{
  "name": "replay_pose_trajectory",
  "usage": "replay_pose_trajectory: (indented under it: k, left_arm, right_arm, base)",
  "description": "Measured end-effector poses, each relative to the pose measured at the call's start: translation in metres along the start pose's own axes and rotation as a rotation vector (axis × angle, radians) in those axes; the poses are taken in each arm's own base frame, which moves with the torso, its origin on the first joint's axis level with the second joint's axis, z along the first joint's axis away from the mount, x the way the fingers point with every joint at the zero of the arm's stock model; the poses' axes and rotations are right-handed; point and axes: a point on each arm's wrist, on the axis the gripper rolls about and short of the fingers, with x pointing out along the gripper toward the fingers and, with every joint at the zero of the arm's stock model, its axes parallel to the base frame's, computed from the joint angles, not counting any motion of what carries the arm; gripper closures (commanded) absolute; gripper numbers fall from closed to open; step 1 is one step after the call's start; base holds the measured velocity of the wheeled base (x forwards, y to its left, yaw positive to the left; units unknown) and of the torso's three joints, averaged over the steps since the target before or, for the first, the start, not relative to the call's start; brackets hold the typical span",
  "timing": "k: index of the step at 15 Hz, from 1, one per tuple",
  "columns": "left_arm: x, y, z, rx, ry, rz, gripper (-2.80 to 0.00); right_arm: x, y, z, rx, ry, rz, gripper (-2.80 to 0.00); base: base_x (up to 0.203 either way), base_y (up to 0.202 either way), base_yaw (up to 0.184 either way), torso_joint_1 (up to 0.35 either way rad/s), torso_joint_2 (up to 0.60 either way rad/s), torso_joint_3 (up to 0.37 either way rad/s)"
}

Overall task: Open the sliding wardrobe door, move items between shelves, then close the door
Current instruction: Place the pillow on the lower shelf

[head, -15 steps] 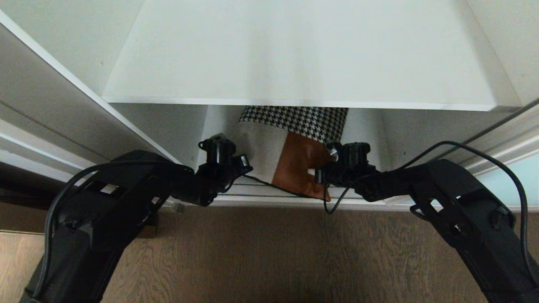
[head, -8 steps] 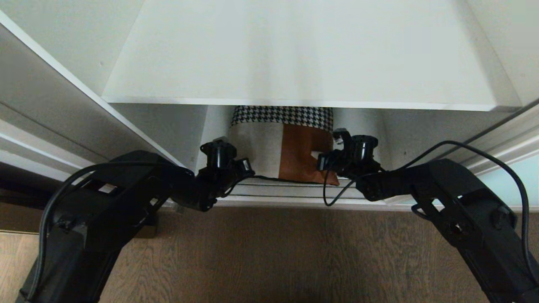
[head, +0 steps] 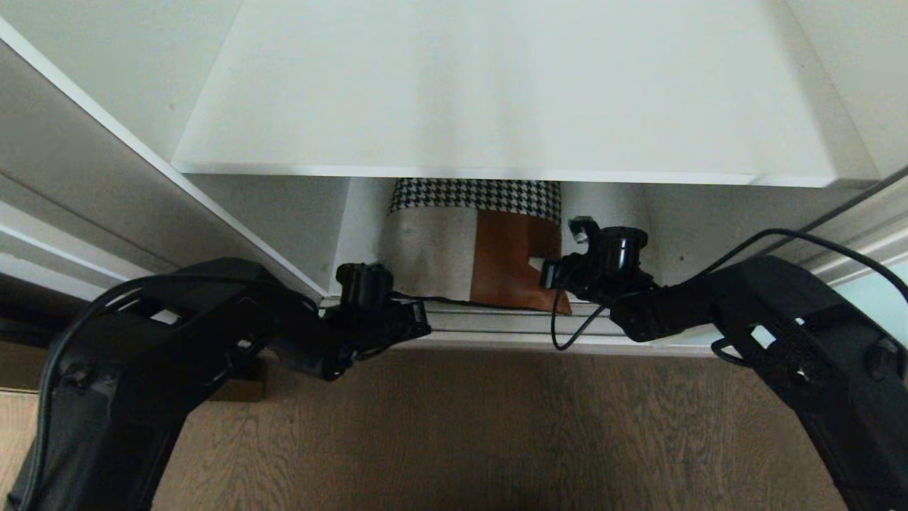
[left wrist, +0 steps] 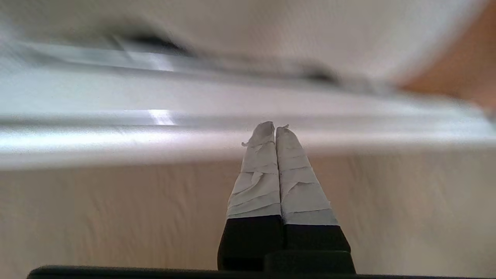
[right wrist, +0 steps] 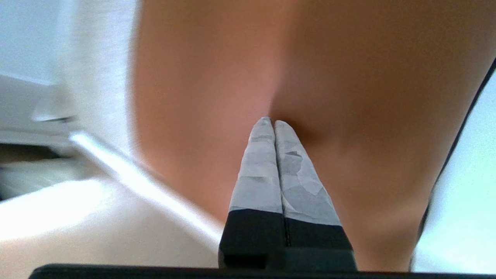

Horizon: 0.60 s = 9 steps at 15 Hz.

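A patchwork cushion lies in the compartment under the white upper shelf (head: 496, 92): houndstooth (head: 474, 196) at the back, beige (head: 425, 255) and rust-orange (head: 507, 262) in front. My right gripper (head: 537, 266) (right wrist: 273, 122) is shut, with its taped tips pressed into the rust-orange cloth (right wrist: 348, 77) and denting it. My left gripper (head: 423, 319) (left wrist: 275, 130) is shut and empty, low over the silver bottom track (head: 489, 323), clear of the cushion. The sliding wardrobe door (head: 883, 278) shows only as a pale aqua strip at the far right.
The wardrobe's side wall and door rails (head: 85, 191) run along the left. Brown wood-grain floor (head: 461, 426) lies in front of the track. A black cable (head: 567, 341) hangs from the right wrist over the track.
The cushion has slid back into the lower compartment and now lies straight. The right gripper followed it inward. The left gripper dropped away from the cloth down to the track.
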Motion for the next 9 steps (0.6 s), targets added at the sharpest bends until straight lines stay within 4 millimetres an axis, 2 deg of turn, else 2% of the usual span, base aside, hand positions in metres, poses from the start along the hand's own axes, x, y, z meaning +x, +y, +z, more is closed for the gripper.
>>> replay_pose_trajectory:
  k: [3,6,9]
  left_arm:
    - [-0.008,0.000,-0.001,0.005,0.032,-0.039,0.00]
    - [-0.017,0.002,0.009,0.000,0.011,-0.031,0.00]
    - [-0.036,-0.001,0.019,0.011,0.031,-0.010,0.00]
  right_arm:
    - [-0.018,0.009,0.005,0.068,0.077,0.102,0.00]
    - [-0.025,0.012,0.007,0.075,0.094,0.105,0.00]
    - [-0.034,0.020,0.012,0.053,0.131,0.101,0.00]
  base:
    - [0.000,0.000,0.000,0.000,0.00,0.000]
    - [0.000,0.000,0.000,0.000,0.00,0.000]
    - [0.000,0.000,0.000,0.000,0.00,0.000]
